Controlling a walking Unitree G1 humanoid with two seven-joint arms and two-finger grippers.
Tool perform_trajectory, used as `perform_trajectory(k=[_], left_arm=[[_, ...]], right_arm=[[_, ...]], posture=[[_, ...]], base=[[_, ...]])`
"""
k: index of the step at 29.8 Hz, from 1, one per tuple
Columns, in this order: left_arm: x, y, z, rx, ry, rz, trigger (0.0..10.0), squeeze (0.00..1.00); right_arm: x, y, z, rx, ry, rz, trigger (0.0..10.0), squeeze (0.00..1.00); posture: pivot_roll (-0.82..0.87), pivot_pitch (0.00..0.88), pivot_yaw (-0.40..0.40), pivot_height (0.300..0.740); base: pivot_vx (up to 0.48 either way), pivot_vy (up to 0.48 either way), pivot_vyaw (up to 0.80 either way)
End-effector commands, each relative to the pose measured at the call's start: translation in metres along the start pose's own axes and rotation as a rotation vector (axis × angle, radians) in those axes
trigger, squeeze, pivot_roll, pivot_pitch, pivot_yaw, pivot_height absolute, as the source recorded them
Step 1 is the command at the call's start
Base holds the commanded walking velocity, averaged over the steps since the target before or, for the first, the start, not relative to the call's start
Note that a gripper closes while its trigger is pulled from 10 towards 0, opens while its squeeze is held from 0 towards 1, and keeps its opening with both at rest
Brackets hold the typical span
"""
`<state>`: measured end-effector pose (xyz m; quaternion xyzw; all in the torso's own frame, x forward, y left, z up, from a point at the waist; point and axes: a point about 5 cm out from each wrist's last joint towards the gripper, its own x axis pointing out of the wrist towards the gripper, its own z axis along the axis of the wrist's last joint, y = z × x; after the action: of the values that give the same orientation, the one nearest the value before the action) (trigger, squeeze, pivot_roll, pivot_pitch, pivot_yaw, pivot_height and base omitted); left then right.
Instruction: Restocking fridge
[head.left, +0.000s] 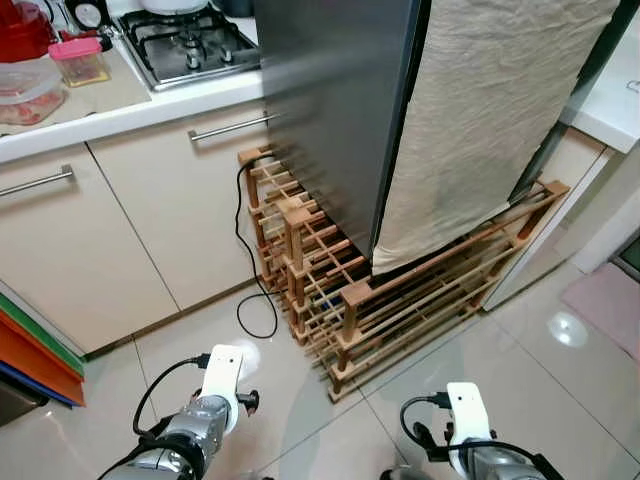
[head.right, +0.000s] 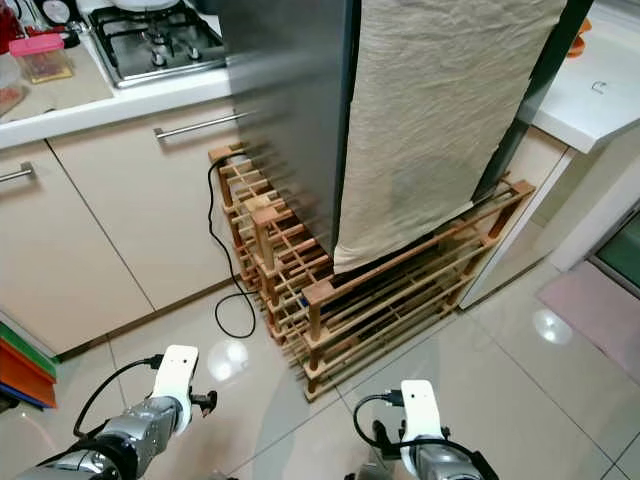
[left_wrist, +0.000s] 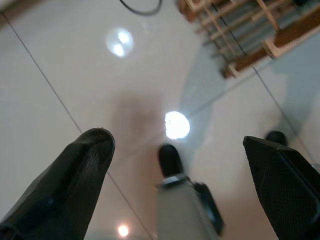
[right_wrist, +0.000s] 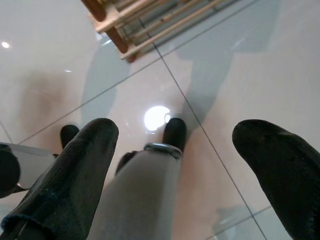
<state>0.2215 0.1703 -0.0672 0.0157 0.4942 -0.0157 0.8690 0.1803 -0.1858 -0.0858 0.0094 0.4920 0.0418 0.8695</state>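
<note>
The grey fridge stands ahead with its door shut, a beige cloth draped over its right side. A wooden rack lies against its base. Both silver arms hang low over the tiled floor, the left wrist and the right wrist near the bottom of the eye views. In the left wrist view my left gripper is open above bare tiles, holding nothing. My right gripper is likewise open and empty, with the rack's corner beyond it.
A counter at the left carries a gas hob, a pink-lidded box and red containers. Cabinet fronts with bar handles run below. A black cable loops on the floor. Coloured boards lean far left; a white counter stands right.
</note>
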Motion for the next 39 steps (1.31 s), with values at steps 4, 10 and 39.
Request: perform_trajectory(k=[4, 10, 39], left_arm=[[0.001, -0.015, -0.004, 0.030, 0.042, -0.059, 10.0, 0.00], [0.001, -0.020, 0.000, 0.052, 0.029, -0.081, 10.0, 0.00], [-0.078, -0.091, 0.202, 0.230, -0.880, -0.461, 10.0, 0.00]], right_arm=[[-0.006, -0.016, -0.016, 0.016, 0.022, -0.009, 10.0, 0.00], [-0.008, -0.019, -0.024, 0.018, 0.044, -0.011, 10.0, 0.00], [-0.013, -0.031, -0.034, -0.046, 0.072, -0.021, 10.0, 0.00]], posture=[[-0.11, 0.000, 0.026, 0.740], [-0.10, 0.000, 0.024, 0.740], [-0.09, 0.030, 0.007, 0.740]], base=[[0.000, 0.000, 0.00], [0.000, 0.000, 0.00], [0.000, 0.000, 0.00]])
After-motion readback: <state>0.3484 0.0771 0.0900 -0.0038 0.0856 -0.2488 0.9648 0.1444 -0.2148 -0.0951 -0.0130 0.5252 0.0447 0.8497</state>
